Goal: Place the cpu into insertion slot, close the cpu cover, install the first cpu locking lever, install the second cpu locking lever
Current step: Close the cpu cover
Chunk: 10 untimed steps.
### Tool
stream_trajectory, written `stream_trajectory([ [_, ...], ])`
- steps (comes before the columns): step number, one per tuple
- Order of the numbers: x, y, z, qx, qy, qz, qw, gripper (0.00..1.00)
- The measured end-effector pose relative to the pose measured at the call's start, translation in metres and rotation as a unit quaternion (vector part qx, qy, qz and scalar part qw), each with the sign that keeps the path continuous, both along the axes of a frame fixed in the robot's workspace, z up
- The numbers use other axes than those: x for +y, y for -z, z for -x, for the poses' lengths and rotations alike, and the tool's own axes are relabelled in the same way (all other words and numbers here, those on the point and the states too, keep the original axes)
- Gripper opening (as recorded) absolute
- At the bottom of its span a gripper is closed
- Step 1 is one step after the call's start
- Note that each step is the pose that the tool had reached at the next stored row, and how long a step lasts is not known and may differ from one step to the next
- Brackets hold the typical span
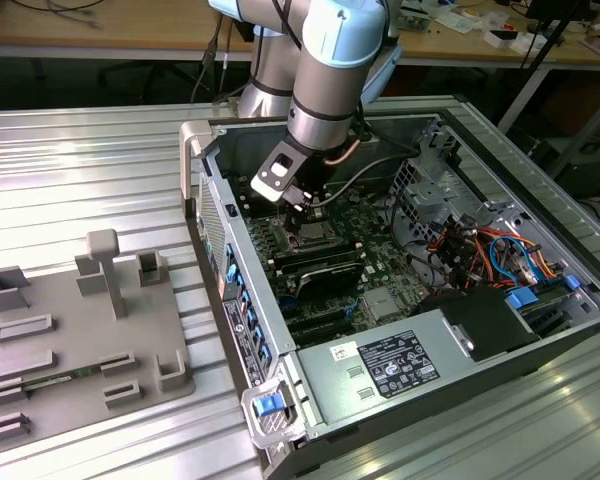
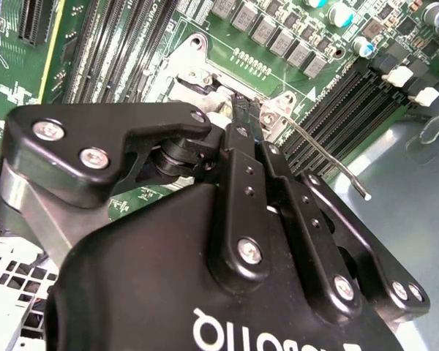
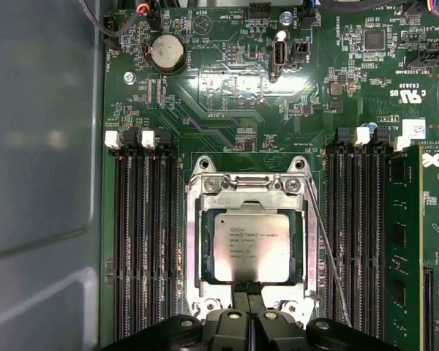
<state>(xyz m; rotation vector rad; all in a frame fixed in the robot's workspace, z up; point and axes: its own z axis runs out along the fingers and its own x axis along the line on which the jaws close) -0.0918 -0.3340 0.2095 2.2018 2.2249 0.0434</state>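
Observation:
The cpu (image 3: 250,246), a silver-grey square chip, lies flat in its socket on the green motherboard (image 3: 234,95). The cpu cover (image 3: 202,248), a shiny metal frame, lies down around it. Beside the socket a thin wire locking lever (image 3: 328,256) slants away from the frame, and its free end (image 2: 325,157) stands off the board. My gripper (image 3: 247,291) is shut, its black fingertips together at the socket edge opposite the hinge, with nothing seen between them. In the exterior view the gripper (image 1: 298,205) hangs just above the socket inside the open computer case (image 1: 210,215).
Black memory slots (image 3: 143,248) flank the socket on both sides, and a green memory stick (image 3: 404,241) stands beyond them. Cables (image 1: 480,245) and a power supply (image 1: 390,365) fill the case at the exterior view's right. A grey fixture plate (image 1: 75,340) lies on the table at the exterior view's left.

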Motion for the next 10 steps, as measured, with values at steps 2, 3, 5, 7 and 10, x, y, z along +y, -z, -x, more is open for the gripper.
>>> stream_trajectory([
  [2, 0.0, 0.0019, 0.0002, 0.0014, 0.0, 0.0, 1.0, 0.11],
  [3, 0.0, 0.0024, 0.0002, 0.002, 0.0, 0.0, 1.0, 0.11],
  [5, -0.0001, 0.003, 0.0002, 0.0029, 0.0, 0.0001, 1.0, 0.11],
  [7, 0.0, 0.0038, 0.0002, 0.0035, 0.0, -0.0002, 0.99999, 0.11],
  [10, -0.0001, 0.0045, 0.0002, 0.0044, 0.0, -0.001, 0.99999, 0.11],
])
